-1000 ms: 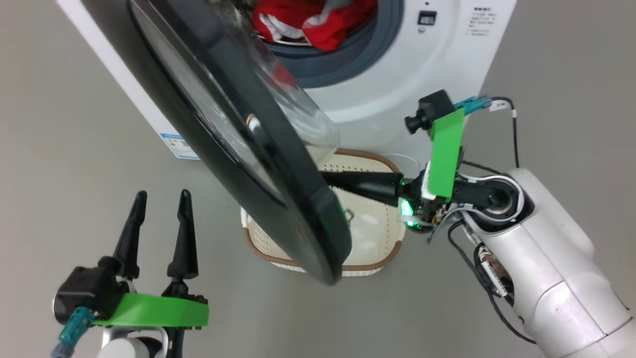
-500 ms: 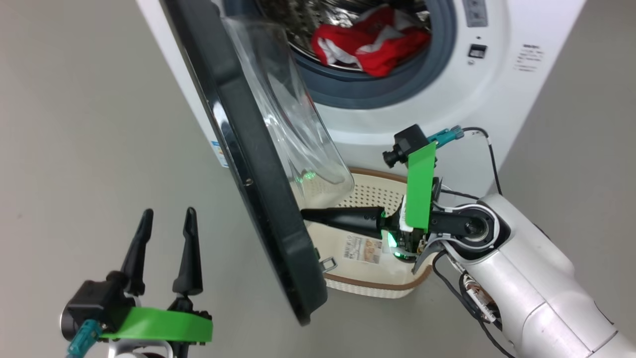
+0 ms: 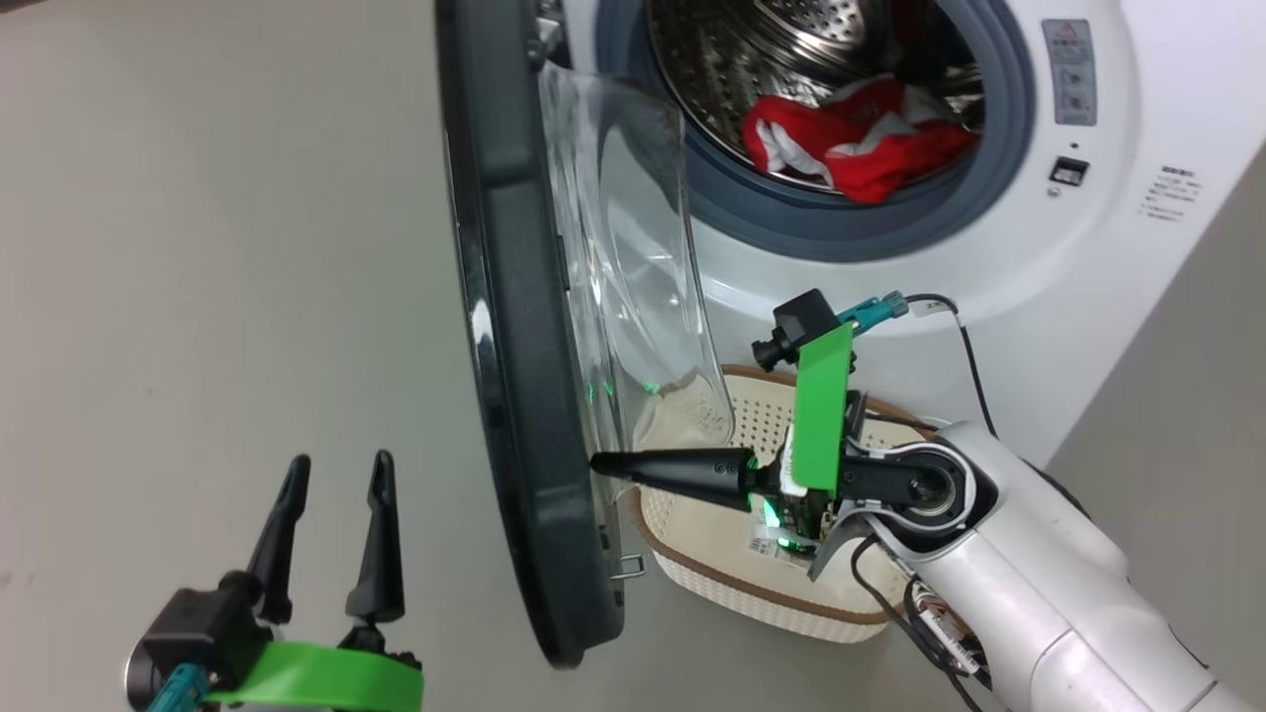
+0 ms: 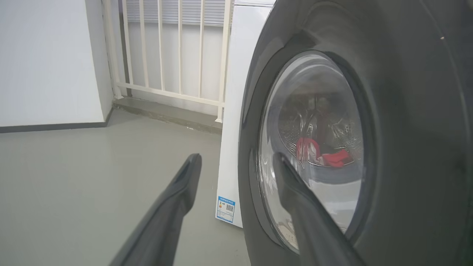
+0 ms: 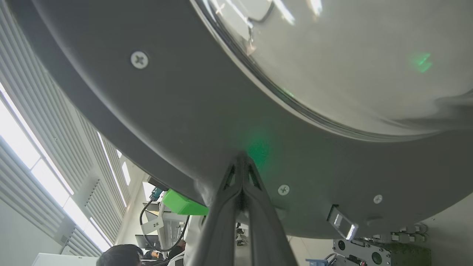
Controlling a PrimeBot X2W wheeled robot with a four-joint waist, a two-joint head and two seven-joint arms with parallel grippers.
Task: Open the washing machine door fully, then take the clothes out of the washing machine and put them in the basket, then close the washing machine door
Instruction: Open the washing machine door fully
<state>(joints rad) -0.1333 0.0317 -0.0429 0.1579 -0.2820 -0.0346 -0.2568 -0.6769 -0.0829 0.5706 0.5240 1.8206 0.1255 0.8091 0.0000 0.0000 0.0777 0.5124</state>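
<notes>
Washing machine door [image 3: 524, 396] is swung wider than before; whole view is shifted too. Right gripper [image 3: 598, 463]: fingers pressed together, tips set against door's inner rim, above basket [image 3: 771, 598]. Left gripper [image 3: 340, 460]: fingers spread wide, held apart on door's outer side. Red clothes [image 3: 851, 148] are seen inside washing machine [image 3: 1137, 257], well apart from both grippers.

Grey floor [image 4: 74, 177], white wall [image 4: 44, 55] with dark skirting [image 4: 51, 127], cream railing [image 4: 162, 48].
</notes>
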